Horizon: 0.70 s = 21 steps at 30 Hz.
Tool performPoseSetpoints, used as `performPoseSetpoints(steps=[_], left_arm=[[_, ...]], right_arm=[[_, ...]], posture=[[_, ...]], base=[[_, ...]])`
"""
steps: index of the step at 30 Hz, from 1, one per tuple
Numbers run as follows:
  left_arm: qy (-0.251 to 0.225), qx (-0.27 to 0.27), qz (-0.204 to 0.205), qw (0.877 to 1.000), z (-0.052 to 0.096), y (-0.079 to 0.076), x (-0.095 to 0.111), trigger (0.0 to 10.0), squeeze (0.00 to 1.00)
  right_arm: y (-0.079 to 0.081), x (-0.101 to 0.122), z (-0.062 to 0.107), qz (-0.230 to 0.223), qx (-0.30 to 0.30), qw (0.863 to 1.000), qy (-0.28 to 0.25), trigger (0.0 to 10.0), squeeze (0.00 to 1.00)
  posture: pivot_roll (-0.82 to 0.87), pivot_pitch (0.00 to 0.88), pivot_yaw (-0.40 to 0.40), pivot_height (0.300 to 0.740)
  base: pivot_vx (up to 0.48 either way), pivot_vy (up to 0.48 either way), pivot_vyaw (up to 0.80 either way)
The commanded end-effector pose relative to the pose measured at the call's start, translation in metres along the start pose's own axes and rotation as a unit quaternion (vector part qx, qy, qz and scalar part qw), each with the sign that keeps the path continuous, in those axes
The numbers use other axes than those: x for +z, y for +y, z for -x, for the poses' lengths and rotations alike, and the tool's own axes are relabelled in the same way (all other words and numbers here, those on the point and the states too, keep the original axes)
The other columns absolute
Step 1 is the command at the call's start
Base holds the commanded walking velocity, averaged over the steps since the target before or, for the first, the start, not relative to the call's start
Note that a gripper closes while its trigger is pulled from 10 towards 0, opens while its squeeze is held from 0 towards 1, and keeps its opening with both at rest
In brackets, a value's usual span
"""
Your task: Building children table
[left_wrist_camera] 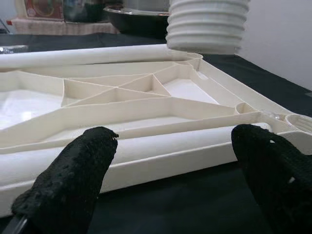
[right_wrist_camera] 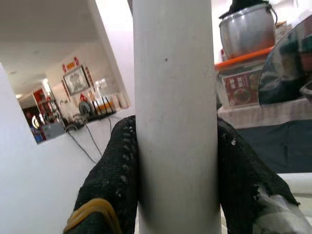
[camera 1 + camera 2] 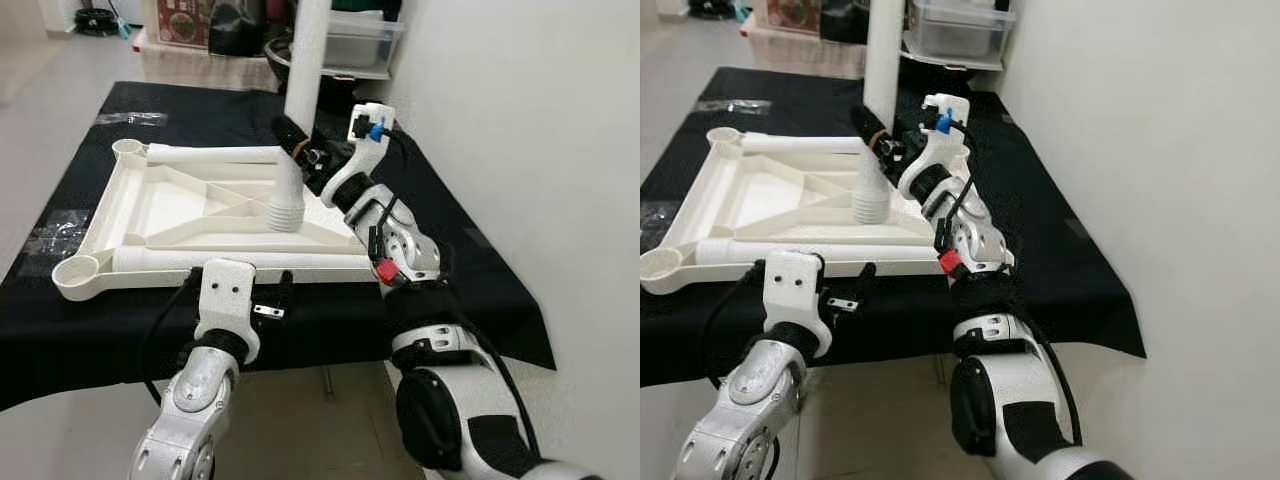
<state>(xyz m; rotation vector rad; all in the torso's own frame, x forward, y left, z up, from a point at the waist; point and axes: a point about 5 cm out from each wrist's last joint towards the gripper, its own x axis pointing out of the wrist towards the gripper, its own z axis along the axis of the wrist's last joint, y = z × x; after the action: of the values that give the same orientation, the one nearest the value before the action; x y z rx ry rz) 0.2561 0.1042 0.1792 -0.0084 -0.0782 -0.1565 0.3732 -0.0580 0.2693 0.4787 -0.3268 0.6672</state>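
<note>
Right gripper (image 3: 291, 140) clamps a smooth white leg (image 3: 300, 110), ribbed end down, over the ribbed tabletop (image 3: 150, 205); left gripper (image 3: 238, 288) gapes at its near edge.

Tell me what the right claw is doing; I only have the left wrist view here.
Observer: The right claw is shut on the leg, holding it upright over the tabletop.
Operator: Say where the threaded end is.
Observer: It hangs in the air over the tabletop, right of its middle; it is not seated.
Operator: Report my left claw.
Observer: The left claw hangs open at the tabletop's near edge, touching nothing.
Operator: Check for spare legs.
Observer: Two legs lie on the tabletop, one along the far edge, one along the near edge.
</note>
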Motion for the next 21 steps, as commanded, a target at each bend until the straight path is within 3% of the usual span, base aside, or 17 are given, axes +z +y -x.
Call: performPoseSetpoints(steps=[1, 7, 8, 10, 12, 15, 17, 21], left_arm=[[0.0, -0.003, -0.003, 1.0, -0.003, 0.001, -0.001, 10.0, 0.0], [0.0, -0.009, -0.006, 1.0, -0.006, 0.001, -0.001, 10.0, 0.0], [-0.009, -0.008, -0.011, 1.0, -0.01, 0.001, 0.0, 10.0, 0.0], [-0.009, -0.008, -0.011, 1.0, -0.01, 0.001, 0.0, 10.0, 0.0], [-0.008, -0.025, -0.011, 1.0, -0.012, -0.004, -0.002, 10.0, 0.0], [-0.003, -0.034, -0.004, 0.999, -0.012, -0.007, -0.003, 10.0, 0.0], [-0.019, -0.036, -0.031, 0.999, -0.012, -0.008, -0.001, 10.0, 0.0], [-0.016, -0.034, -0.027, 0.999, -0.013, -0.009, -0.005, 10.0, 0.0]], right_arm=[[0.005, 0.0, 0.005, 0.0, -0.003, 1.0, -0.017, 0.0, 0.0], [0.011, -0.007, 0.013, 0.003, -0.001, 1.0, -0.018, 0.0, 0.0], [0.018, -0.018, 0.022, -0.011, -0.001, 1.0, -0.001, 0.0, 0.0], [0.018, -0.018, 0.022, -0.011, -0.001, 1.0, -0.001, 0.0, 0.0], [0.03, -0.029, 0.028, -0.04, 0.006, 0.999, 0.014, 0.0, 0.0], [0.036, -0.031, 0.029, -0.055, 0.01, 0.998, 0.017, 0.0, 0.0], [0.043, -0.035, 0.031, -0.054, 0.019, 0.998, 0.024, 0.0, 0.0], [0.045, -0.041, 0.037, -0.078, 0.016, 0.996, 0.032, 0.0, 0.0]], posture=[[0.07, 0.0, -0.125, 0.74], [0.07, 0.0, -0.122, 0.74], [0.07, 0.0, -0.123, 0.74], [0.07, 0.0, -0.123, 0.74], [0.07, 0.0, -0.124, 0.74], [0.07, 0.0, -0.124, 0.74], [0.07, 0.0, -0.124, 0.74], [0.07, 0.0, -0.126, 0.74]], base=[[0.0, 0.0, 0.0], [0.0, 0.0, 0.0], [0.0, 0.0, 0.0], [0.0, 0.0, 0.0], [0.0, 0.0, 0.0], [0.0, 0.0, 0.0], [0.0, 0.0, 0.0], [0.0, 0.0, 0.0]])
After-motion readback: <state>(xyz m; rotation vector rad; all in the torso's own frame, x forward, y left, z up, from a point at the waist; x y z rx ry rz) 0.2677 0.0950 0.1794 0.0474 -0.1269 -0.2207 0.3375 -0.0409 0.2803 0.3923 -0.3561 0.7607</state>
